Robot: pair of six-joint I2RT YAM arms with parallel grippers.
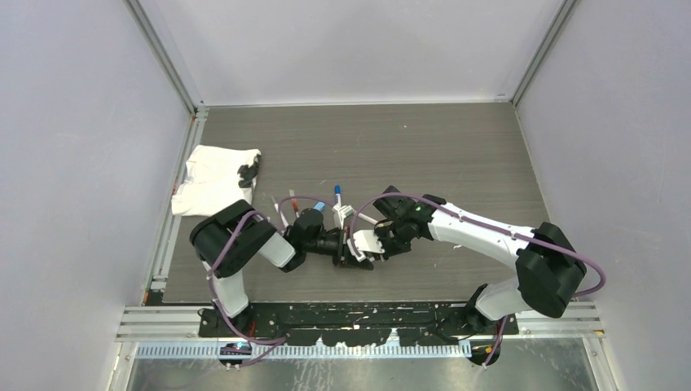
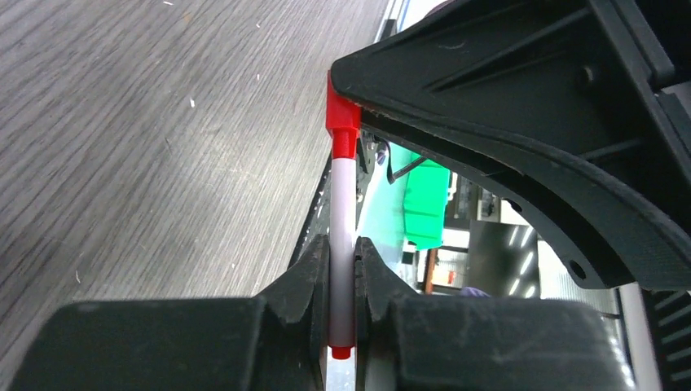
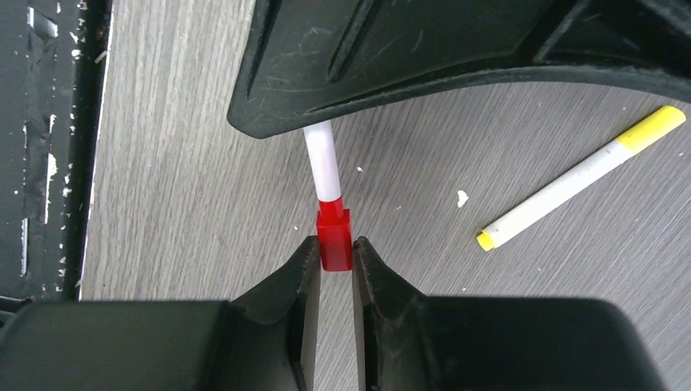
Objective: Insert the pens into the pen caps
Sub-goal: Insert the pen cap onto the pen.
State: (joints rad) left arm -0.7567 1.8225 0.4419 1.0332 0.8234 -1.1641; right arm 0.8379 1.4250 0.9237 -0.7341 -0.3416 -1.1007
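Left wrist view: left fingers (image 2: 303, 281) clamped on the white barrel of the red pen (image 2: 342, 212). Its long axis runs straight away from the lens, with the red cap (image 2: 342, 124) on the far end.

Right wrist view shows the reverse: right fingers (image 3: 297, 277) pinch the red cap, and the barrel points away from them. This view also shows the yellow pen (image 3: 570, 183), lying diagonally on the counter (image 3: 163, 163) with yellow at both ends.

Top view: both arms meet over the near middle of the counter, and the red pen is too small to make out. A white cloth (image 1: 213, 179) lies far left, and a blue-tipped pen (image 1: 336, 195) lies just beyond the arms.
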